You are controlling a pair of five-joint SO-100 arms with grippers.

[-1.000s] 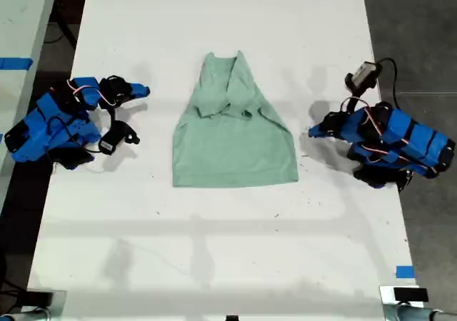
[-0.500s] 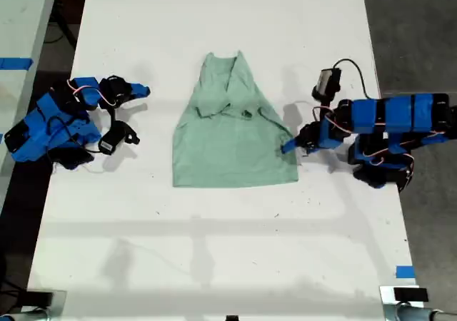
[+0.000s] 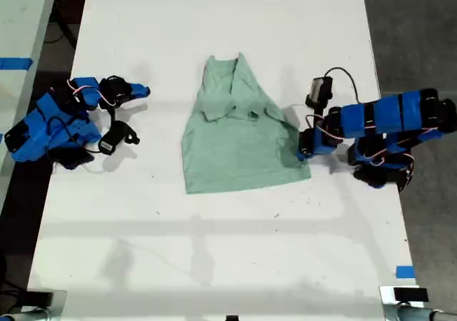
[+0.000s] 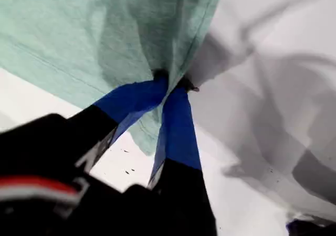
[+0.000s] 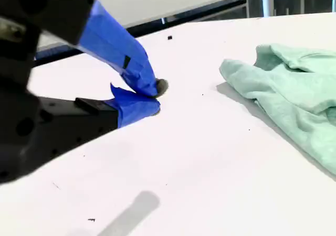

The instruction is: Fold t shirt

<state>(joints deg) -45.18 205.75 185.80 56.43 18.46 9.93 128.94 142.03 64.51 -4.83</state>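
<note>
Folding under way: one hem corner gripped, upper sides already folded inward.

My first tool (image 4: 170,86) is pinched shut on the t shirt (image 3: 239,132) at its lower corner on the exterior view's right, the cloth tenting up from the white surface (image 3: 214,257). My second tool (image 5: 152,97) rests on that surface near the edge at the exterior view's left, well apart from the cloth; its tips look closed on nothing, though the angle is poor. Mint-green, plain and wrinkled, the shirt lies mid-surface, its upper part already bunched inward.
</note>
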